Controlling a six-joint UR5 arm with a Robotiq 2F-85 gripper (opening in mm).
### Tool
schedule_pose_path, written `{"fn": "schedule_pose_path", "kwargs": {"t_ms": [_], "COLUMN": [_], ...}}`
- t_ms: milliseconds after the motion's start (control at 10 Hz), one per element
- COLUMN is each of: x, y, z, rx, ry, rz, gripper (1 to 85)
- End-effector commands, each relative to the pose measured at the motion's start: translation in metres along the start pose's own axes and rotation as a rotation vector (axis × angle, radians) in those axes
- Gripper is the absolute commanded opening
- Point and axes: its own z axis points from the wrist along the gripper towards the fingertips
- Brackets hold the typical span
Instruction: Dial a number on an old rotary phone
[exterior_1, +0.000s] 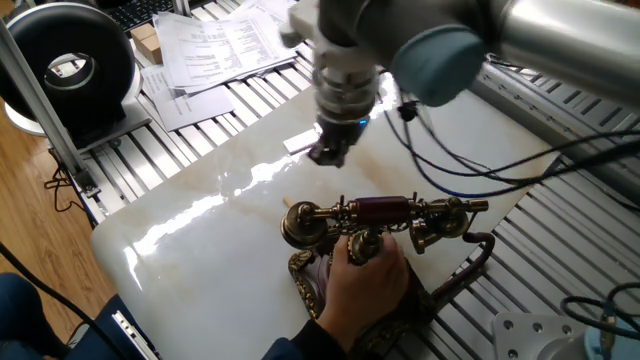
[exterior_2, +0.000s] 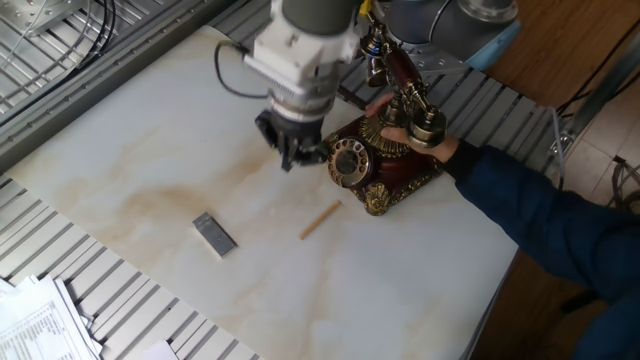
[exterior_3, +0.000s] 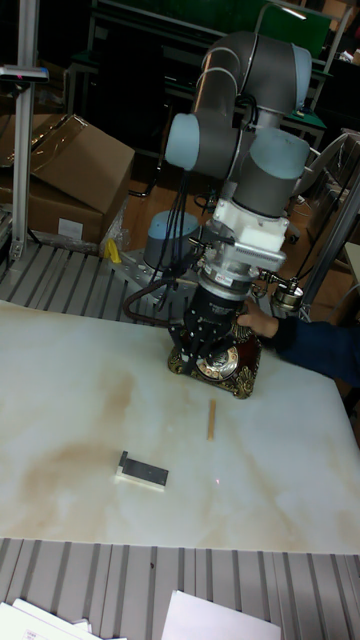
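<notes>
White marble-look table (exterior_2: 120, 130) — glossy, faint tan veining, on slatted aluminium frame. UR5 arm (exterior_3: 245, 120) above, end effector (exterior_2: 292, 152) low over the top, just beside the dial; fingers blurred, spread not discernible, nothing seen between them. Old rotary phone (exterior_2: 385, 160) near the table's edge — brass, maroon handset on cradle, steadied by a person's hand (exterior_1: 365, 275). Thin wooden stick (exterior_2: 320, 220) flat on the table near the phone base. Small grey block (exterior_2: 214, 233) well apart.
</notes>
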Motion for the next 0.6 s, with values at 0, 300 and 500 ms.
{"fn": "schedule_pose_path", "kwargs": {"t_ms": [0,300,500], "x": [0.035,0.045,0.046], "y": [-0.019,-0.006,-0.006], "z": [0.008,0.009,0.013], "rx": [-0.054,-0.102,-0.082], "ry": [-0.022,0.011,0.028], "rz": [0.008,0.093,0.091], "gripper": [2.0,2.0,2.0]}}
